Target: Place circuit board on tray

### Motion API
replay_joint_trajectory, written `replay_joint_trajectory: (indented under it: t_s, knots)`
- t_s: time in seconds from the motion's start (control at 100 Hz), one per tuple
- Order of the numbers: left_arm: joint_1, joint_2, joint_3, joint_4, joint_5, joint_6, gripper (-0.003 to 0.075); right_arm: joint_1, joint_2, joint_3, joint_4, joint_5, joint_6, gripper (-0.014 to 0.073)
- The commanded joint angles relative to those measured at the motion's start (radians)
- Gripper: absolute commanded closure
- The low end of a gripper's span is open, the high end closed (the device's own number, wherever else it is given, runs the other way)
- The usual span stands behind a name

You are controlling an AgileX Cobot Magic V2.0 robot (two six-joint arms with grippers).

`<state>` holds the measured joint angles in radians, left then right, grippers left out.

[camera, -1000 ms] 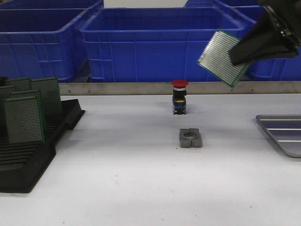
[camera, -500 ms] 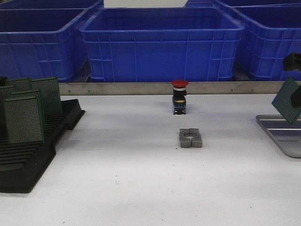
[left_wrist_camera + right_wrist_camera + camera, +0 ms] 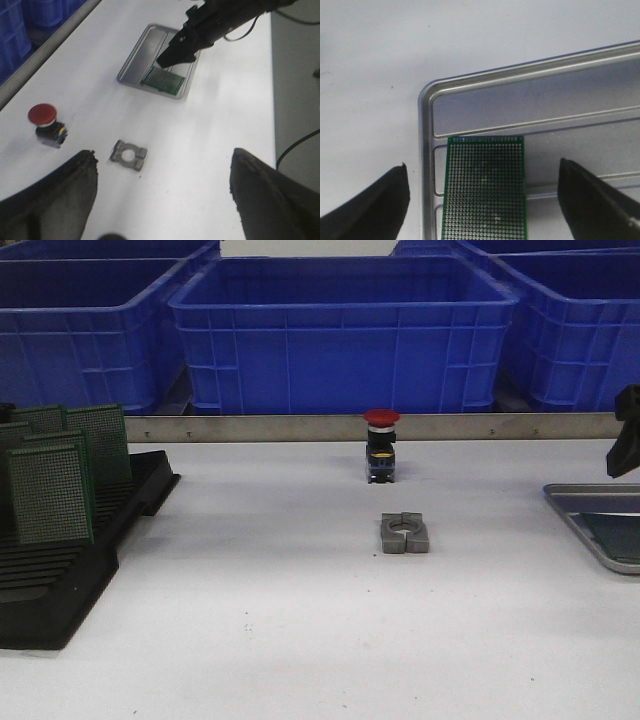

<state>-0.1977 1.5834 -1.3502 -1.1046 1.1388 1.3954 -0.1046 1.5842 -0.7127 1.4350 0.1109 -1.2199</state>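
The grey ribbed tray [image 3: 592,508] lies at the table's right edge. It also shows in the left wrist view [image 3: 135,60] and in the right wrist view [image 3: 520,75]. A green perforated circuit board [image 3: 485,190] lies flat on the tray floor near one corner; the left wrist view shows it too [image 3: 162,80]. My right gripper [image 3: 482,200] is open, its two fingers wide apart on either side of the board and not touching it. It hovers just above the tray [image 3: 175,55]. My left gripper [image 3: 162,200] is open and empty off to the left, facing the table's middle.
A black slotted rack [image 3: 60,570] with several upright green boards [image 3: 50,492] stands at the left. A red-capped push button [image 3: 381,445] and a grey metal clamp block [image 3: 405,533] sit mid-table. Big blue crates [image 3: 340,330] stand behind a metal rail.
My right gripper came down and to the right with the board, from high in front of the crates to the tray. It has let go; the board now lies on the tray.
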Motion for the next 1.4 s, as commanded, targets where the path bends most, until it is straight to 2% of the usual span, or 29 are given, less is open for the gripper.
replay_joint_trajectory:
  t_s: [0.0,0.11,0.28,0.42,1.29,1.39]
  knots:
    - [0.032,-0.043,-0.037,0.040,-0.004,-0.006,0.0209,-0.007,-0.049,-0.021,0.010,-0.001,-0.002,-0.0051]
    - [0.057,-0.043,-0.037,0.211,-0.004,-0.006,0.0209,-0.007,-0.051,-0.021,0.010,0.010,-0.002,-0.0051]
    - [0.064,-0.043,-0.037,0.579,-0.002,-0.006,0.0209,-0.007,-0.051,-0.021,0.010,0.023,-0.002,-0.0051]
    - [0.064,-0.043,-0.032,0.737,-0.003,-0.006,0.0209,-0.007,-0.051,-0.021,0.010,0.037,-0.002,-0.0051]
    - [0.064,0.175,-0.027,0.768,-0.047,-0.006,0.0209,-0.007,-0.051,-0.021,0.010,0.086,-0.002,-0.0051]
    - [0.064,0.194,-0.027,0.768,-0.035,-0.006,0.0249,-0.007,-0.051,-0.021,0.010,0.092,-0.002,-0.0051]
